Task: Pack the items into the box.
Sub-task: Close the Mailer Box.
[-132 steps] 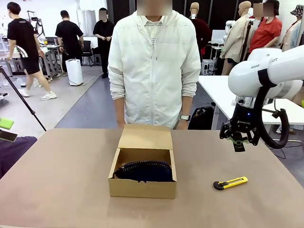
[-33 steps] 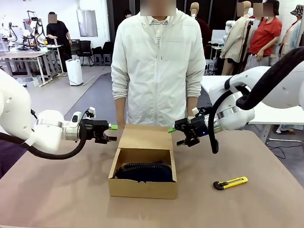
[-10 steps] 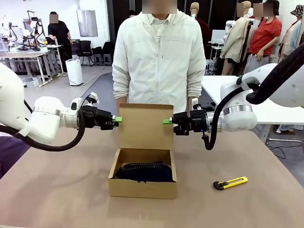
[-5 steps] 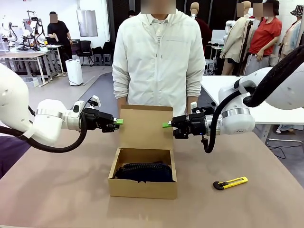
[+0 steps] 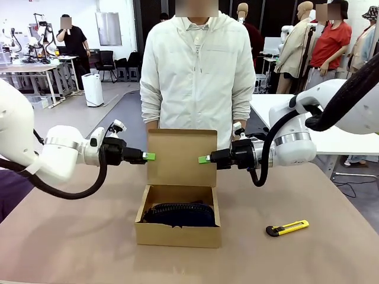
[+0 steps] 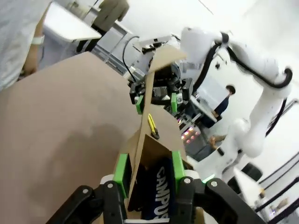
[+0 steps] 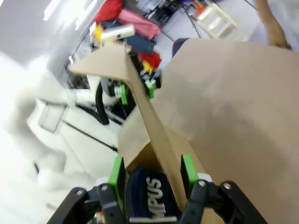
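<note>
The brown cardboard box (image 5: 177,234) sits mid-table with its flap lid (image 5: 180,157) standing upright. Inside lies a dark navy bundle (image 5: 179,214) with a black ribbed edge; white lettering on the bundle (image 6: 159,192) shows in the left wrist view, and the bundle (image 7: 150,192) appears again in the right wrist view. My left gripper (image 5: 148,157) is at the lid's left edge and my right gripper (image 5: 204,159) at its right edge. In each wrist view the thin lid edge (image 6: 140,140) (image 7: 156,135) runs between green pads that stand apart, so the left gripper (image 6: 149,169) and right gripper (image 7: 152,172) are both open.
A yellow-and-black utility knife (image 5: 287,228) lies on the table to the right of the box. A person in a white jacket (image 5: 192,77) stands close behind the box at the far edge. Bare tabletop (image 5: 71,236) lies left of the box and in front of it.
Both grippers have sunk slightly along the lid's side edges, and the right one has edged inward. The lid stays upright and the box has not shifted.
</note>
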{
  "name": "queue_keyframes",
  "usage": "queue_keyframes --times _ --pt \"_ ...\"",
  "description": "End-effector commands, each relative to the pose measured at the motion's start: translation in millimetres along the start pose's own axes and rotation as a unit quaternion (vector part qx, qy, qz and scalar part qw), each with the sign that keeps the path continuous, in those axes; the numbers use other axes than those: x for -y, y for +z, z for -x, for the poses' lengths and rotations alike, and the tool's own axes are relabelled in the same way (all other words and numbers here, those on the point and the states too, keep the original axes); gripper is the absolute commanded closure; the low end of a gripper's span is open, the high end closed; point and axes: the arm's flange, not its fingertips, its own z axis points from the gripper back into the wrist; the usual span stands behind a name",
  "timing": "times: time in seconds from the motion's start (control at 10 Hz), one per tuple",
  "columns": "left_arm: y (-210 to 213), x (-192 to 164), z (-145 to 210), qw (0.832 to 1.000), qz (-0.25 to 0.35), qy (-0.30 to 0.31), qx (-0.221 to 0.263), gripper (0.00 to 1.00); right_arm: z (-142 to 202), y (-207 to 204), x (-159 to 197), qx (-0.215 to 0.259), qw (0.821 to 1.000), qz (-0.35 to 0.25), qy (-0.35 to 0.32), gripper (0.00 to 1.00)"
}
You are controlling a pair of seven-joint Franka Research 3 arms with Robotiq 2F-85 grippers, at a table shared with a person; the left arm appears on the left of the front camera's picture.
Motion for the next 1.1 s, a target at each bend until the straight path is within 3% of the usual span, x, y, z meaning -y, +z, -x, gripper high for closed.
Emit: queue_keyframes --times 0.0,0.3,0.6,0.7,0.8,1.0 --pt "-2.9 26.5 32.5 0.995 0.009 -0.096 0.007 0.53 19.3 0.6 -20.1 0.003 0.995 0.005 0.098 0.36" --pt "0.3 40.2 55.4 0.979 0.020 -0.199 0.024 0.53 34.3 -7.5 -19.6 0.002 0.984 0.015 0.177 0.36" --pt "-5.3 35.8 71.3 0.975 0.048 -0.216 0.027 0.53 57.2 -7.0 3.5 -0.010 0.975 0.005 0.222 0.36" --pt "-6.3 33.3 74.9 0.976 0.044 -0.211 0.032 0.46 63.2 -5.7 3.6 -0.012 0.971 -0.006 0.239 0.36" --pt "-5.3 32.3 76.9 0.977 0.056 -0.204 0.028 0.00 66.6 -4.7 3.1 -0.024 0.970 -0.011 0.243 0.00" --pt "0.4 32.4 80.2 0.976 0.053 -0.208 0.035 0.00 69.0 -0.1 -0.8 -0.029 0.970 -0.004 0.243 0.00"
